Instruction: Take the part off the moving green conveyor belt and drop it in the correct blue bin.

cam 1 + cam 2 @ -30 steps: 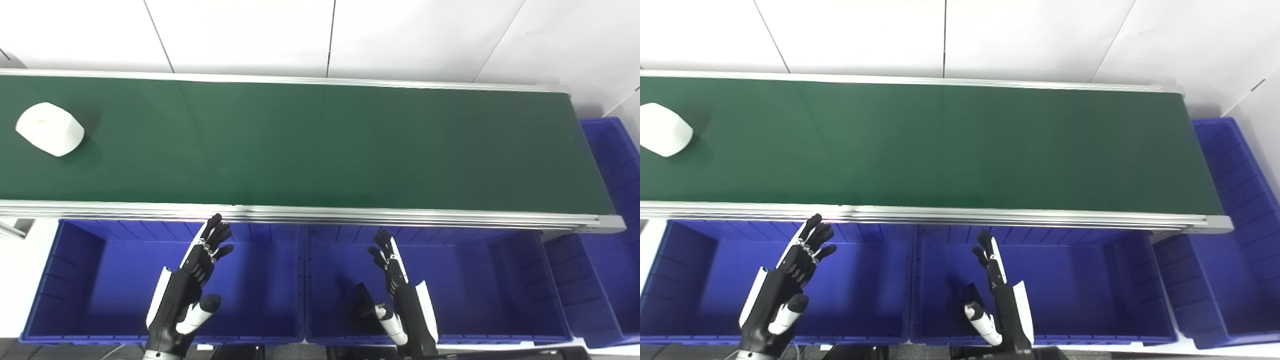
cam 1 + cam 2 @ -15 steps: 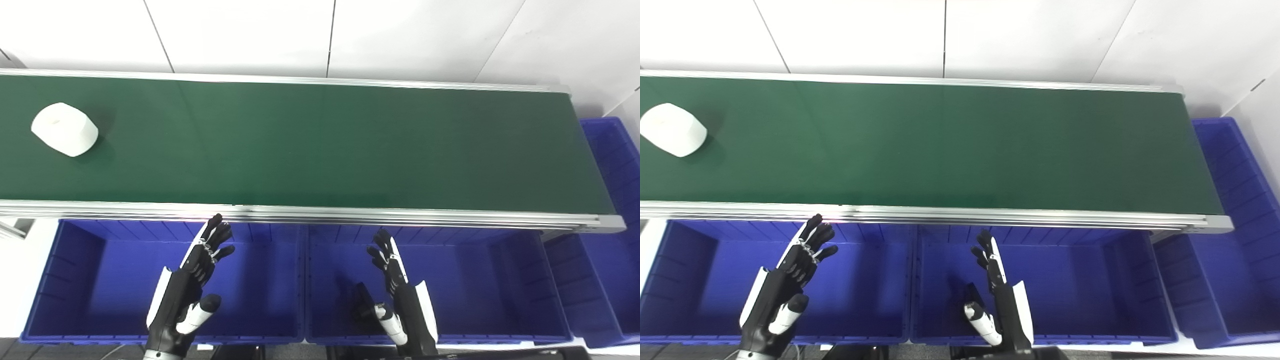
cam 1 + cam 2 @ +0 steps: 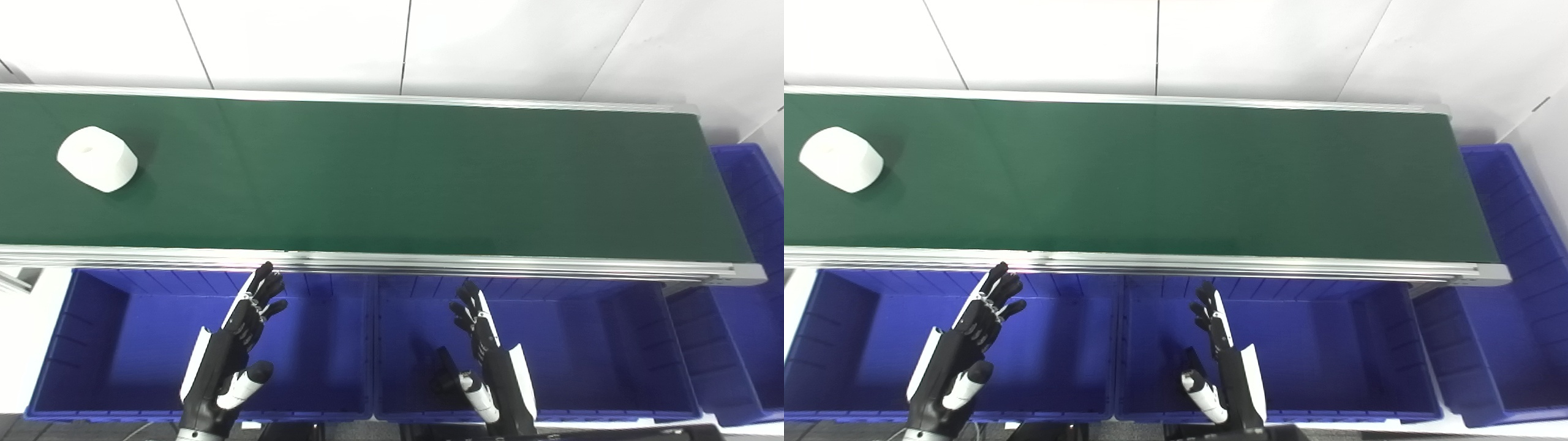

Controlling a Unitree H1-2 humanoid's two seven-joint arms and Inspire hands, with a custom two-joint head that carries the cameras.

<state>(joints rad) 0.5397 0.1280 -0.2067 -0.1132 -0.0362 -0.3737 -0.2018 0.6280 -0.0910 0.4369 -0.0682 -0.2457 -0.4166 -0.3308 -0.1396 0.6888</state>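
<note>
A white rounded part point(image 3: 98, 166) with a small dimple on top lies on the green conveyor belt point(image 3: 392, 177) at its far left. Both hands hover over the blue bins below the belt's near rail, far from the part. My left hand point(image 3: 236, 343) is open above the left bin point(image 3: 92, 343), fingers spread and pointing up toward the rail. Over the middle bin point(image 3: 582, 343) my right hand point(image 3: 484, 355) is open too, holding nothing.
A silver rail point(image 3: 429, 264) runs along the belt's near edge, just above the fingertips. A third blue bin point(image 3: 753, 257) stands past the belt's right end. White wall panels point(image 3: 404, 43) rise behind the belt.
The white part has travelled to the right along the belt. Both hands have stayed where they were, still open.
</note>
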